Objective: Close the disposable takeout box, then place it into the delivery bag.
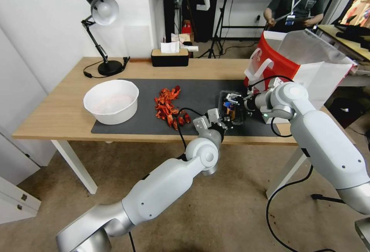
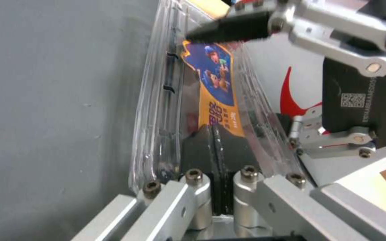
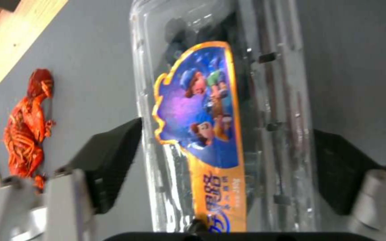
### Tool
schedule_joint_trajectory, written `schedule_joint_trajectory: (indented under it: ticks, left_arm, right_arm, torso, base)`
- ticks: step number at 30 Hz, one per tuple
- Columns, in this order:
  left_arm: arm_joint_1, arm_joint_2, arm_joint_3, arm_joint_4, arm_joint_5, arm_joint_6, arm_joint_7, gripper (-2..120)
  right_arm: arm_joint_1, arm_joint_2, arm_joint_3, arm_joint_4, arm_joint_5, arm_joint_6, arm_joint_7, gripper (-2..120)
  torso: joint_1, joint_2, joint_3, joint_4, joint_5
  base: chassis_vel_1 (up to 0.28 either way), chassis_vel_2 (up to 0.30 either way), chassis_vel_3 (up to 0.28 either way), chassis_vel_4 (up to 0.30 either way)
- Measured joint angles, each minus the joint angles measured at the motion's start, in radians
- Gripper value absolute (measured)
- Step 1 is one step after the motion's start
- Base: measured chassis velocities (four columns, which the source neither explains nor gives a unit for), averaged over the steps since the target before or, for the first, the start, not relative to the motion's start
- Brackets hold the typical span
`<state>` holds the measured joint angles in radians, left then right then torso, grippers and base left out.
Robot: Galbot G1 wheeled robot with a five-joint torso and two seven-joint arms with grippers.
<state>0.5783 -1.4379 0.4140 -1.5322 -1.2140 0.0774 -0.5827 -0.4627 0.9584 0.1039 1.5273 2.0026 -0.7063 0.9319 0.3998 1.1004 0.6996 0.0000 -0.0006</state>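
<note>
Your left gripper (image 2: 215, 144) is pinched together against the near edge of the takeout box (image 1: 231, 107), which lies on the grey mat (image 1: 127, 123) beside the delivery bag (image 1: 304, 65). Your right gripper (image 3: 229, 167) straddles the box, fingers apart. Squeeze evenly so the halves snap together.

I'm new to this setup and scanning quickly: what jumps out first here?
Both grippers meet at the takeout box on the dark mat's right end: the left gripper is shut on its edge, the right gripper straddles it, open. Behind stands the delivery bag; red scraps lie mid-mat.
</note>
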Motion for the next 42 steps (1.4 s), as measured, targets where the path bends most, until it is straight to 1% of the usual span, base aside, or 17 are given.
schedule_joint_trajectory:
  ticks: [2,3,6,7,10,13,19,20,22,29,31,32,34,36,38,39,42]
  left_arm:
    - [0.001,0.002,0.0,-0.002,0.0,0.0,-0.001,0]
    - [0.001,0.002,0.0,-0.002,0.0,0.0,-0.001,0]
    - [0.002,0.005,0.0,-0.005,0.0,0.0,-0.001,0]
    - [0.002,0.005,0.0,-0.005,0.0,0.0,-0.001,0]
    - [0.003,0.005,0.0,-0.006,0.0,-0.001,-0.001,0]
    - [0.004,0.005,0.0,-0.007,0.0,-0.001,-0.002,0]
    - [0.007,0.012,-0.003,-0.017,0.0,-0.002,-0.002,0]
    - [0.007,0.012,-0.003,-0.017,0.0,-0.002,-0.002,0]
    - [0.013,0.022,-0.007,-0.03,0.0,-0.003,-0.004,0]
    - [0.024,0.068,-0.011,-0.08,0.003,-0.002,-0.021,0]
    - [0.039,0.108,-0.026,-0.123,0.004,0.0,-0.034,0]
    - [0.039,0.108,-0.026,-0.123,0.004,0.0,-0.034,0]
    - [0.063,0.151,-0.053,-0.176,0.004,0.003,-0.043,0]
    - [0.073,0.165,-0.062,-0.193,0.004,0.005,-0.045,0]
    - [0.114,0.222,-0.104,-0.266,0.006,0.008,-0.05,0]
    - [0.114,0.222,-0.104,-0.266,0.006,0.008,-0.05,0]
    - [0.176,0.28,-0.164,-0.352,0.013,0.012,-0.05,0]
  right_arm:
    - [-0.006,0.0,0.006,0.0,-0.001,0.004,0.002,67]
    - [-0.006,0.0,0.006,0.0,-0.001,0.004,0.002,67]
    - [-0.014,0.0,0.014,0.001,-0.005,0.008,0.006,52]
    - [-0.014,0.0,0.014,0.001,-0.005,0.008,0.006,52]
    - [-0.023,-0.001,0.018,0.004,-0.007,0.011,0.007,37]
    - [-0.025,-0.001,0.019,0.004,-0.008,0.012,0.007,32]
    - [-0.028,0.0,0.022,0.01,-0.009,0.016,0.007,8]
    - [-0.028,0.0,0.022,0.01,-0.009,0.016,0.007,8]
    - [-0.029,-0.001,0.023,0.013,-0.009,0.017,0.006,1]
    - [-0.029,-0.004,0.024,0.019,-0.013,0.022,0.006,0]
    - [-0.028,-0.006,0.025,0.026,-0.014,0.022,0.005,0]
    - [-0.028,-0.006,0.025,0.026,-0.014,0.022,0.005,0]
    - [-0.027,-0.008,0.025,0.04,-0.015,0.022,0.005,0]
    - [-0.026,-0.008,0.025,0.045,-0.015,0.022,0.004,0]
    - [-0.023,-0.009,0.025,0.061,-0.015,0.022,-0.002,0]
    - [-0.023,-0.009,0.025,0.061,-0.015,0.022,-0.002,0]
    - [-0.019,-0.012,0.022,0.085,-0.015,0.022,-0.008,0]
  torso:
    - [0.0,0.0,0.0,-0.0004,0.0]
    - [0.0,0.0,0.0,-0.0004,0.0]
    - [0.0,0.0,0.0,-0.0005,0.0004]
    - [0.0,0.0,0.0,-0.0005,0.0004]
    - [0.0,0.0,0.0,-0.0003,0.0008]
    - [0.0,0.0,0.0,-0.0001,0.0009]
    - [0.0,0.0,0.0,0.0003,0.0009]
    - [0.0,0.0,0.0,0.0003,0.0009]
    - [0.0,0.0,0.0,0.0003,0.0006]
    - [0.0,-0.001,0.001,0.0004,0.0006]
    - [0.0,-0.001,0.001,0.0003,0.0009]
    - [0.0,-0.001,0.001,0.0003,0.0009]
    - [0.001,-0.001,0.001,-0.0001,0.0006]
    - [0.0,-0.001,0.001,-0.0001,0.0006]
    - [0.0,-0.001,0.001,0.0001,0.0006]
    - [0.0,-0.001,0.001,0.0001,0.0006]
    - [0.0,-0.001,0.001,0.0001,0.0005]
  base:
    - [0.0,0.0,0.0,0.0]
    - [0.0,0.0,0.0,0.0]
    - [0.0,0.0,0.0,0.0]
    - [0.0,0.0,0.0,0.0]
    - [0.0,0.0,0.0,0.0]
    - [0.0,0.0,0.0,0.0]
    - [0.0,0.0,0.0,0.0]
    - [0.0,0.0,0.0,0.0]
    - [0.0,0.0,0.0,0.0]
    - [0.0,0.0,0.0,0.0]
    - [0.0,0.0,0.0,0.0]
    - [0.0,0.0,0.0,0.0]
    - [0.0,0.0,0.0,0.0]
    - [0.0,0.0,0.0,0.0]
    - [0.0,0.0,0.0,0.0]
    - [0.0,0.0,0.0,0.0]
    - [0.0,0.0,0.0,0.0]
